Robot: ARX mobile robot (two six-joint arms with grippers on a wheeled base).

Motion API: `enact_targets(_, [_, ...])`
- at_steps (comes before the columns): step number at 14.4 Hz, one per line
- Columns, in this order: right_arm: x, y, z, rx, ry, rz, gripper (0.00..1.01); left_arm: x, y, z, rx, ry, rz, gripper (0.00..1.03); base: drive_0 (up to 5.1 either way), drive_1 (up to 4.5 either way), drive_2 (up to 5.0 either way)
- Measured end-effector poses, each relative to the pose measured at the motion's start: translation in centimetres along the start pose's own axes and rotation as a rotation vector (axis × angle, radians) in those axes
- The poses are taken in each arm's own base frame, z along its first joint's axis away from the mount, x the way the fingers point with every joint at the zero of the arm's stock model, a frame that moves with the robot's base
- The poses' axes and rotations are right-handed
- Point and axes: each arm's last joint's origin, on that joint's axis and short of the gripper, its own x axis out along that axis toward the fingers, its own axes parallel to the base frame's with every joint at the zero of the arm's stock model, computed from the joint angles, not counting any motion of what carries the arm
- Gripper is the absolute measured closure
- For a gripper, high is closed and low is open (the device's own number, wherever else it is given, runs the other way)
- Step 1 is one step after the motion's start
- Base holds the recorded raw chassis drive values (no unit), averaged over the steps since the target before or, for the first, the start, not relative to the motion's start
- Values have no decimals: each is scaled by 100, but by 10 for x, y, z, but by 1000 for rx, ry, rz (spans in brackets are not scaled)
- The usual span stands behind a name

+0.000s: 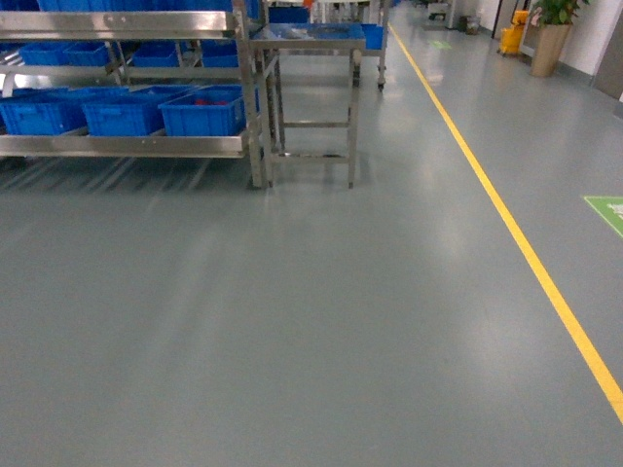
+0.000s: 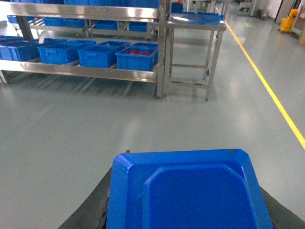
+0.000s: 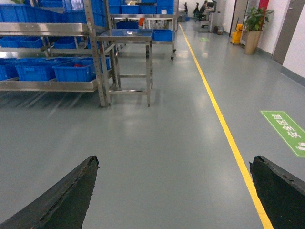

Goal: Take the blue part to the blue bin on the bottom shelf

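Left wrist view alone shows blue part (image 2: pixel 190 191) clamped between left fingers (image 2: pixel 90 205). Right fingers (image 3: pixel 62 195) spread apart, empty. Head view: no arms, blue bin (image 1: pixel 122 112) on bottom shelf (image 1: pixel 122 146) beside steel table (image 1: pixel 311 44).

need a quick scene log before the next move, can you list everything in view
blue part: one, blue, between the left gripper's fingers, low in the left wrist view
blue bins: a row, blue, on the bottom shelf; the rightmost shows red items
steel rack: one, silver, far left, with more blue bins on its upper levels
steel table: one, silver, just right of the rack
floor line: one, yellow, running along the right
floor sign: one, green, right of the line
potted plant: one, green in a tan pot, far right
left gripper: one, black, shut on the blue part
right gripper: one, black, open and empty
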Motion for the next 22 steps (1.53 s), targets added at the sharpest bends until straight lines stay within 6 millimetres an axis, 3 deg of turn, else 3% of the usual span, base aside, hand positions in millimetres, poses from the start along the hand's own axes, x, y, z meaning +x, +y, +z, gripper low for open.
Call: enact_targets(22, [0, 0, 0, 0, -3, 0, 3, 0, 0, 0, 0, 1, 1, 59, 3, 436, -430])
